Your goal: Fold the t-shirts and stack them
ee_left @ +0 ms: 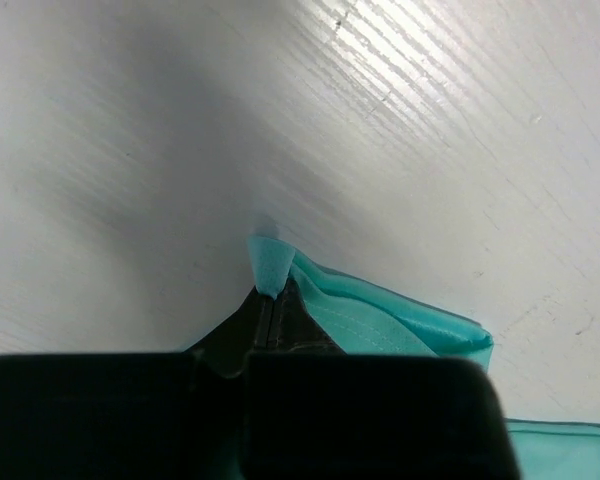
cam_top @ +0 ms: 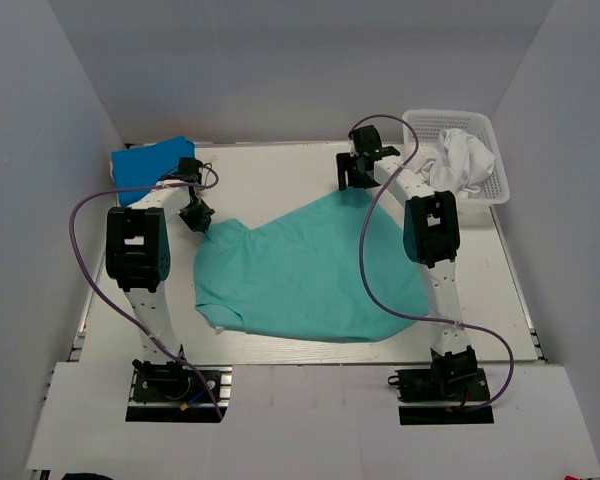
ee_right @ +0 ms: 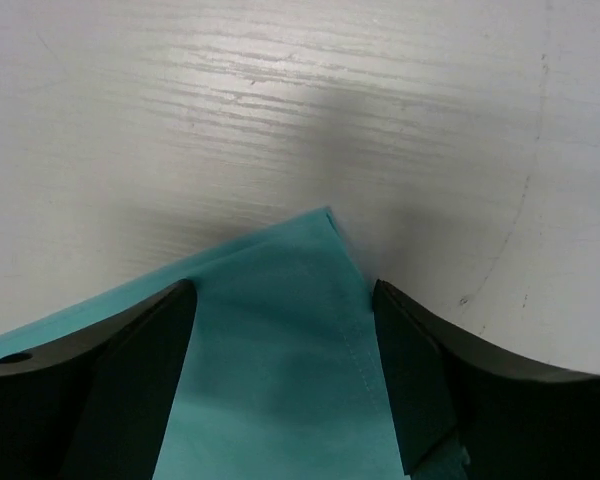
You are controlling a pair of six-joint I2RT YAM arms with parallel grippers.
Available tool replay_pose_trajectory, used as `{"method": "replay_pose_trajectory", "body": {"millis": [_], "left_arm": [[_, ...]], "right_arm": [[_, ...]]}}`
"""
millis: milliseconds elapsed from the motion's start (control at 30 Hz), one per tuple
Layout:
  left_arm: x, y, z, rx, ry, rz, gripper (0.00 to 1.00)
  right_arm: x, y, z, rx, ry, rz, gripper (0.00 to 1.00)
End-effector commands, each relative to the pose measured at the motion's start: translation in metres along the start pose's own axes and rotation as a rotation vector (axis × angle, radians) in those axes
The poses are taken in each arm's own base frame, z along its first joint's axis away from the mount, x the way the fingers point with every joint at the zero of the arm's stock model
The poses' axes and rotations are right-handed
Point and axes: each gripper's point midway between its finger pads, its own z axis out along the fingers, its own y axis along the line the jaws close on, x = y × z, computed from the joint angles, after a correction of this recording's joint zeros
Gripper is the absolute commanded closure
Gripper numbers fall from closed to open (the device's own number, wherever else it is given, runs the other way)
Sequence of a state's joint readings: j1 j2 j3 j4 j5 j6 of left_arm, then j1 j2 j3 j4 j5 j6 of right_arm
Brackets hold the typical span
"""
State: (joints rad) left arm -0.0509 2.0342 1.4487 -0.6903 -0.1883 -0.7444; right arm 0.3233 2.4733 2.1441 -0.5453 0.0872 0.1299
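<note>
A teal t-shirt (cam_top: 310,275) lies spread on the white table, partly folded. My left gripper (cam_top: 202,222) is shut on its upper left corner; the left wrist view shows a pinch of teal cloth (ee_left: 272,262) sticking out from between the closed fingers. My right gripper (cam_top: 355,182) is open over the shirt's far right corner (ee_right: 310,290), one finger on each side of the cloth, not gripping it. A folded blue t-shirt (cam_top: 150,165) lies at the back left. White t-shirts (cam_top: 460,160) sit crumpled in the basket.
A white plastic basket (cam_top: 495,185) stands at the back right corner. Grey walls enclose the table on the left, back and right. Purple cables loop beside both arms.
</note>
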Motion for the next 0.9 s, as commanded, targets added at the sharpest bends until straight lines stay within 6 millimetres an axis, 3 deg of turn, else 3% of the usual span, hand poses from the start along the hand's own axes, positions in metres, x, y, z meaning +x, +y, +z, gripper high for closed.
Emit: {"method": "replay_pose_trajectory", "body": {"millis": [0,33,67,267,333,400,433,467,500,533,567,600,633,667,700,733,767,800,833,867], "left_arm": [[0.019,0.006,0.018,-0.01,0.067,0.041,1.0],[0.019,0.007,0.015,-0.006,0.064,0.052,1.0],[0.015,0.006,0.009,0.005,0.051,0.058,1.0],[0.007,-0.008,-0.01,0.075,-0.005,0.098,1.0],[0.0,-0.012,-0.019,0.097,-0.032,0.118,1.0],[-0.02,-0.023,-0.035,0.129,-0.093,0.129,1.0],[-0.03,-0.026,-0.043,0.137,-0.125,0.133,1.0],[-0.043,-0.031,-0.06,0.162,-0.171,0.122,1.0],[-0.057,-0.039,-0.077,0.193,-0.216,0.139,1.0],[-0.066,-0.049,-0.092,0.23,-0.257,0.136,1.0],[-0.075,-0.053,-0.108,0.259,-0.298,0.138,1.0],[-0.091,-0.061,-0.141,0.325,-0.373,0.135,1.0],[-0.099,-0.064,-0.159,0.354,-0.412,0.126,1.0],[-0.104,-0.065,-0.178,0.385,-0.443,0.13,1.0],[-0.112,-0.069,-0.197,0.428,-0.49,0.132,1.0],[-0.118,-0.067,-0.234,0.488,-0.56,0.127,1.0],[-0.117,-0.063,-0.246,0.507,-0.586,0.12,1.0],[-0.122,-0.062,-0.266,0.541,-0.641,0.119,1.0],[-0.125,-0.053,-0.305,0.59,-0.718,0.11,1.0],[-0.122,-0.052,-0.325,0.641,-0.744,0.113,1.0]], "right_arm": [[0.014,-0.002,0.006,0.029,0.055,-0.022,0.24],[0.02,-0.002,0.009,0.038,0.066,-0.025,0.28],[0.025,-0.004,0.01,0.044,0.079,-0.029,0.43],[0.038,0.001,0.015,0.052,0.113,-0.073,1.0],[0.027,0.004,0.008,0.054,0.085,-0.091,1.0],[0.014,0.003,-0.001,0.06,0.052,-0.086,1.0],[-0.014,0.003,-0.024,0.059,-0.025,-0.08,1.0],[-0.027,0.004,-0.034,0.064,-0.066,-0.082,1.0],[-0.059,0.004,-0.06,0.069,-0.171,-0.075,1.0],[-0.062,-0.001,-0.069,0.086,-0.191,-0.079,1.0],[-0.085,-0.001,-0.101,0.089,-0.27,-0.076,1.0],[-0.111,-0.002,-0.135,0.097,-0.379,-0.066,1.0],[-0.112,-0.004,-0.147,0.108,-0.401,-0.066,1.0],[-0.137,-0.004,-0.208,0.1,-0.516,-0.058,1.0],[-0.146,-0.006,-0.225,0.108,-0.566,-0.052,1.0],[-0.139,-0.009,-0.23,0.12,-0.568,-0.056,1.0],[-0.151,-0.012,-0.282,0.119,-0.657,-0.054,1.0],[-0.147,-0.012,-0.292,0.122,-0.663,-0.058,1.0],[-0.144,-0.011,-0.303,0.12,-0.669,-0.059,1.0],[-0.146,-0.012,-0.334,0.115,-0.718,-0.051,1.0]]}}
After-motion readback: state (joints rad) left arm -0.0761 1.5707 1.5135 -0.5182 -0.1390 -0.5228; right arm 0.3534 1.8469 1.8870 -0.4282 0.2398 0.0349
